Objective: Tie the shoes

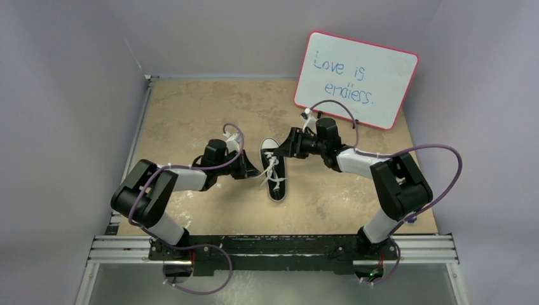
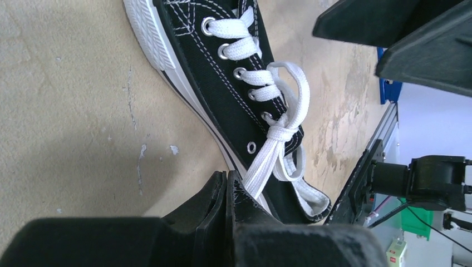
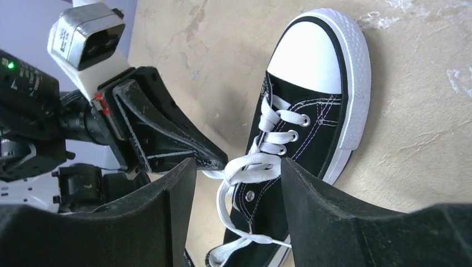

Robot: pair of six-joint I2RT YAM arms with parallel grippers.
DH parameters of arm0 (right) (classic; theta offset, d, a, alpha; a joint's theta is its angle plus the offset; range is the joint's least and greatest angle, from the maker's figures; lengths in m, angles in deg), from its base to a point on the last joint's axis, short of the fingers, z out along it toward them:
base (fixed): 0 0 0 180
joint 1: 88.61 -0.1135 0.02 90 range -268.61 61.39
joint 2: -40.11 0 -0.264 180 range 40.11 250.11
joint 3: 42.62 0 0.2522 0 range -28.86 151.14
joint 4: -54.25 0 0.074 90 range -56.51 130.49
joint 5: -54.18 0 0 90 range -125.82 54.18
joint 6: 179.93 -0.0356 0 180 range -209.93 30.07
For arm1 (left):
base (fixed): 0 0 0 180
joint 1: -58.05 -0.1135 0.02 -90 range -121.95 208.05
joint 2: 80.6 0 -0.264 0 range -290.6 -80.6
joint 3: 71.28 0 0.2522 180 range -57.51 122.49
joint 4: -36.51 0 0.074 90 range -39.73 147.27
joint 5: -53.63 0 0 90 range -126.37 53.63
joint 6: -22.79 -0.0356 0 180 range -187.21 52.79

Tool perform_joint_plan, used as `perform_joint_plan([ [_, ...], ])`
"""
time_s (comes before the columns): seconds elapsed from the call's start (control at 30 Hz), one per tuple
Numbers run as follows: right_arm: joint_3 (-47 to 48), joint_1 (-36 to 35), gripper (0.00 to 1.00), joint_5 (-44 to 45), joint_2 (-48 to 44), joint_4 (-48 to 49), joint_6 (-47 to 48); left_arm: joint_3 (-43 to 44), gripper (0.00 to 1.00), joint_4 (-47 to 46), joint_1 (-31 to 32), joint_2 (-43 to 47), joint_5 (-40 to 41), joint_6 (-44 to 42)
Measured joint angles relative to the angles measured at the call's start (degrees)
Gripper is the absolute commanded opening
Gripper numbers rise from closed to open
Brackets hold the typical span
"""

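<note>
The sneaker (image 1: 275, 171) lies on its sole near the middle of the desk (image 1: 191, 114), white toe cap (image 3: 306, 55) towards the far edge and heel towards the near edge where the arms are bolted.

The left claw (image 2: 227, 178) sits low against the sneaker's left side, about halfway along. Its fingers are pressed together on one white lace (image 2: 267, 153), which runs taut from the knot (image 2: 280, 132) over the eyelets down into the pinch.

The right claw (image 3: 236, 162) comes in from the sneaker's right, by the toe end. Its fingers stand well apart with nothing gripped. From its own camera the lacing and the pinched strand show in the gap between them, though I can't tell whether either finger touches the lace.

A whiteboard (image 1: 356, 79) leans at the far right corner.
</note>
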Motion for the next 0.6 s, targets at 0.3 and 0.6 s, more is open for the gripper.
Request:
perform_joint_plan([
  [0.3,-1.18,-1.42,0.63,2.19,4.13,2.19,-7.15,1.09,0.0,-0.09,0.37,0.0,-1.09,0.42],
  [0.6,-2.36,-1.7,0.59,2.19,4.28,2.62,-8.85,1.14,0.0,-0.09,0.48,0.0,-1.49,0.42],
])
